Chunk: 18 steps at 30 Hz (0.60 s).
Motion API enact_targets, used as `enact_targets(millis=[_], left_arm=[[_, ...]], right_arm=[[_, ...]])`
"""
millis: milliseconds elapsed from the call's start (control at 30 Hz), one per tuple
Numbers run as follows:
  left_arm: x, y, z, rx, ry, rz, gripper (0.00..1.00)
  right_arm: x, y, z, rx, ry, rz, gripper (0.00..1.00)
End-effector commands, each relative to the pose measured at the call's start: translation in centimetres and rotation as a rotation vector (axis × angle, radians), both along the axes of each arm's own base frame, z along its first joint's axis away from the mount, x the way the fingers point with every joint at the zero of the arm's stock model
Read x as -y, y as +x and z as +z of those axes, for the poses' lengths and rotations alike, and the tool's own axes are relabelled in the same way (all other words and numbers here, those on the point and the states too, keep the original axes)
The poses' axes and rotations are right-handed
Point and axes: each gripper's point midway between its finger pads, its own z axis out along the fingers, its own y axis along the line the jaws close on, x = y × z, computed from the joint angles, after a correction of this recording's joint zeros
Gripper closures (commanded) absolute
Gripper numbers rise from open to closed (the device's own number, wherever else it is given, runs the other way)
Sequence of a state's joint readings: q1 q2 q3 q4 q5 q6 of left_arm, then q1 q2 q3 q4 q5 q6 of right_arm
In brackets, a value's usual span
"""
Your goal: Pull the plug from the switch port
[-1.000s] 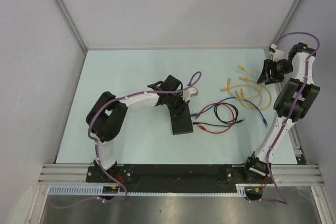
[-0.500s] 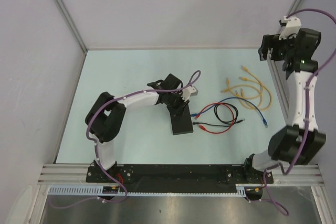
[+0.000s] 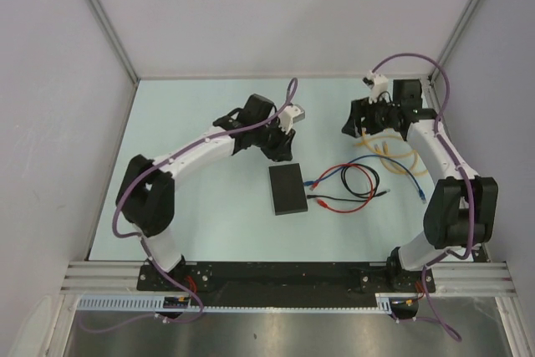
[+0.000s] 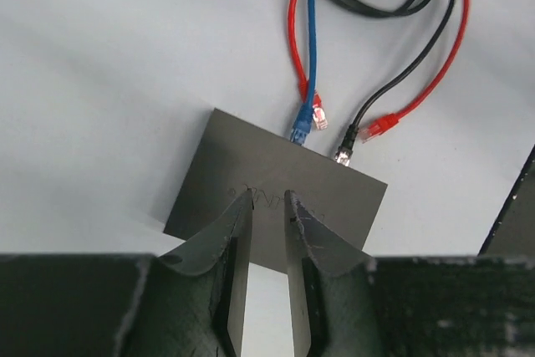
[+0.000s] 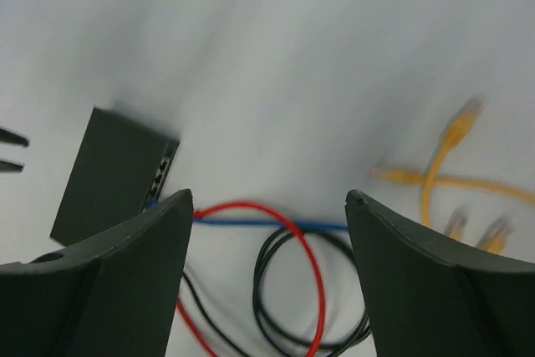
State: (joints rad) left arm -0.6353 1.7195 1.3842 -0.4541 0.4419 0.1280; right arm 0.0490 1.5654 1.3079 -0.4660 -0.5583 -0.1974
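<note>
The switch [image 3: 288, 189] lies mid-bench [image 3: 192, 206], with a blue plug [image 4: 301, 125] at its 3 o'clock edge. The left fingers [image 3: 282, 148], at its 12 o'clock, are barely parted and empty. The right fingers [image 3: 349, 123], toward 2 o'clock, are spread wide and empty.

The left gripper [image 4: 268, 198] has drawn back from the switch [image 3: 288, 189] toward the far side of the table [image 3: 192, 206]. The switch's whole top now lies uncovered in the top view, where a second ago the fingers stood over its far end. The right gripper [image 5: 267, 200], earlier out at the right edge and then raised high, has swung inward. It now hangs above the yellow cables [image 5: 460, 125], facing the switch.
</note>
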Motion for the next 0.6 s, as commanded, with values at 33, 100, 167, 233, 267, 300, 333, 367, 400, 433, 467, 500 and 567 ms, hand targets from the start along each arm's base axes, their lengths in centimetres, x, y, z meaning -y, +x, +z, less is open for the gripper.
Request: enact_targets(millis=[33, 100, 167, 233, 267, 300, 333, 367, 400, 433, 467, 500, 567], left_arm=[[-0.1, -0.3, -3.0, -0.09, 0.006, 0.066, 0.73], [0.1, -0.8, -3.6, -0.1, 0.016, 0.044, 0.72], [-0.2, -1.5, -4.8, -0.108, 0.042, 0.027, 0.72], [-0.4, -2.6, -6.6, -0.116, 0.075, -0.002, 0.71], [-0.3, -2.9, -7.1, -0.12, 0.084, -0.015, 0.71], [-0.1, -3.4, -7.8, -0.129, 0.099, -0.032, 0.71], [-0.3, -3.6, -8.4, -0.13, 0.113, -0.043, 0.71], [-0.2, -3.7, -8.7, -0.132, 0.118, -0.048, 0.71], [-0.1, -3.8, -9.1, -0.137, 0.126, -0.054, 0.7], [-0.1, -3.6, -9.7, -0.143, 0.142, -0.06, 0.7], [-0.1, -3.7, -10.1, -0.152, 0.156, -0.061, 0.7], [-0.1, -3.6, -10.4, -0.156, 0.163, -0.06, 0.7], [-0.1, -3.2, -10.7, -0.154, 0.18, -0.047, 0.71]], right_arm=[[2.0, -5.0, -4.9, -0.191, 0.009, -0.107, 0.27], [2.3, -6.0, -6.2, -0.218, -0.001, -0.121, 0.3], [2.4, -7.2, -7.6, -0.222, -0.013, -0.11, 0.31], [2.5, -7.7, -8.2, -0.167, -0.081, -0.062, 0.31], [2.6, -8.5, -9.4, -0.174, -0.113, -0.049, 0.31], [2.8, -8.8, -9.8, -0.165, -0.136, -0.04, 0.31], [3.2, -8.8, -9.9, -0.141, -0.169, -0.036, 0.3], [3.6, -9.0, -10.3, -0.145, -0.18, -0.044, 0.3], [3.9, -9.4, -11.0, -0.159, -0.19, -0.056, 0.29], [4.1, -9.5, -11.0, -0.159, -0.186, -0.063, 0.29], [4.5, -9.5, -11.1, -0.161, -0.184, -0.079, 0.29], [4.6, -9.5, -11.2, -0.161, -0.183, -0.086, 0.28], [4.9, -9.3, -11.3, -0.157, -0.185, -0.101, 0.28]])
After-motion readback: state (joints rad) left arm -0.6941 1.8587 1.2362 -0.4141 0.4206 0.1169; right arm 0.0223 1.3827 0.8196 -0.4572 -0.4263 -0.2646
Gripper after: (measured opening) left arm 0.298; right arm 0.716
